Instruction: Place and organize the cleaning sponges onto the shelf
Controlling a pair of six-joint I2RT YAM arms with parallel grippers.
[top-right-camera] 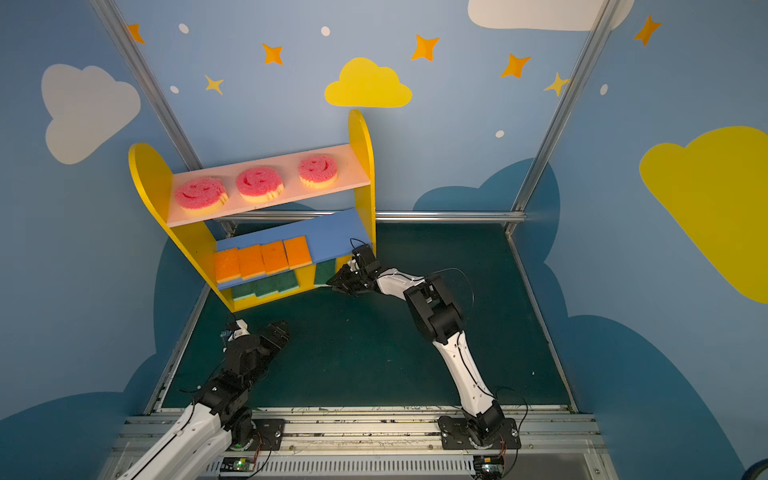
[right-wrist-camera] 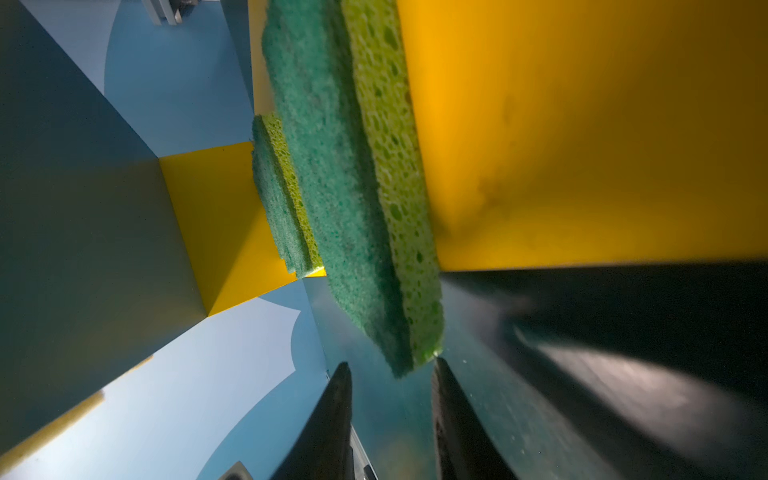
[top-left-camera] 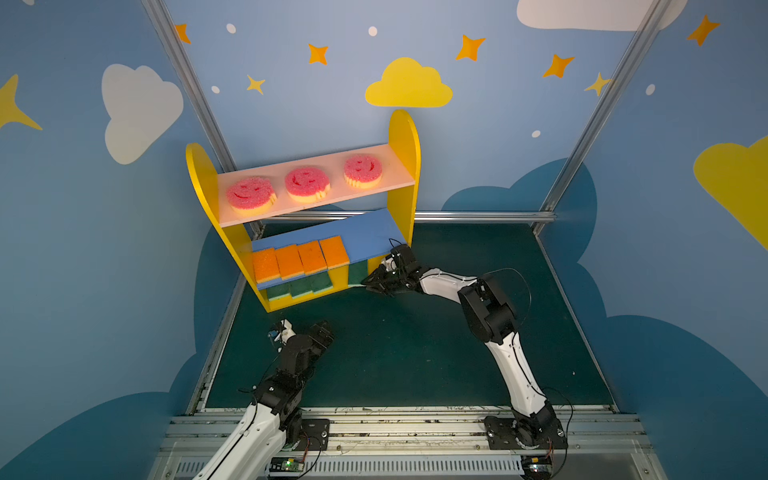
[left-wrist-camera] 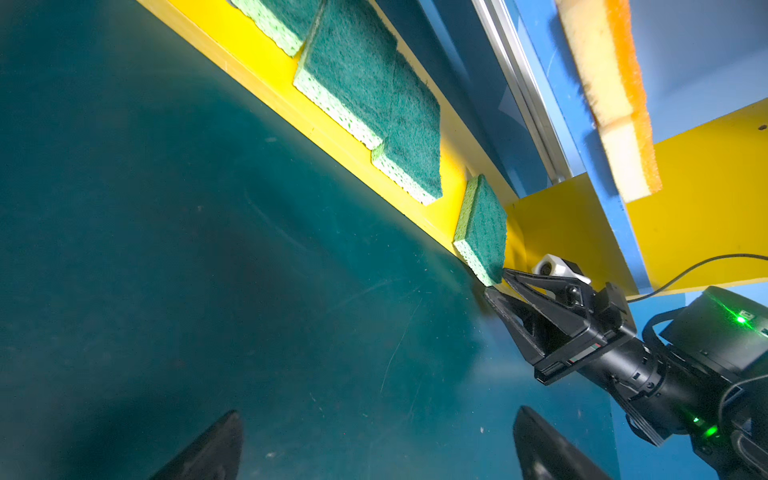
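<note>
The shelf (top-left-camera: 405, 141) is standing at the back left of the green mat (top-left-camera: 415, 353). On its pink upper board (top-left-camera: 399, 168), 3 round pink sponges (top-left-camera: 251, 195) (top-left-camera: 307, 183) (top-left-camera: 363, 169) are lying in a row with their smiley faces up. On the blue lower board (top-left-camera: 365, 232), 4 orange sponges (top-left-camera: 266, 264) (top-left-camera: 289, 259) (top-left-camera: 312, 255) (top-left-camera: 335, 250) are lying side by side and filling its left part. On the yellow base (left-wrist-camera: 353, 151), 3 green sponges (top-left-camera: 277, 291) (top-left-camera: 300, 286) (top-left-camera: 322, 281) are lying flat, partly overlapping each other in the left wrist view.

The 4th green sponge (left-wrist-camera: 484, 228) is lying flat at the right end of the base, apart from the other 3 and just beside the right side panel. Its pale side is facing down. Its front corner is sticking out past the front edge of the base.

The right gripper (left-wrist-camera: 494, 280) is reaching low to this corner. Its jaws are standing a little apart and are not clamping anything. In the right wrist view the sponge corner is hanging just ahead of the gap, and 1 fingertip (right-wrist-camera: 439, 368) is touching it or almost touching it.

The left gripper (left-wrist-camera: 379, 411) is hovering over the mat in front of the shelf. Its jaws are spreading wide, with nothing between them.
</note>
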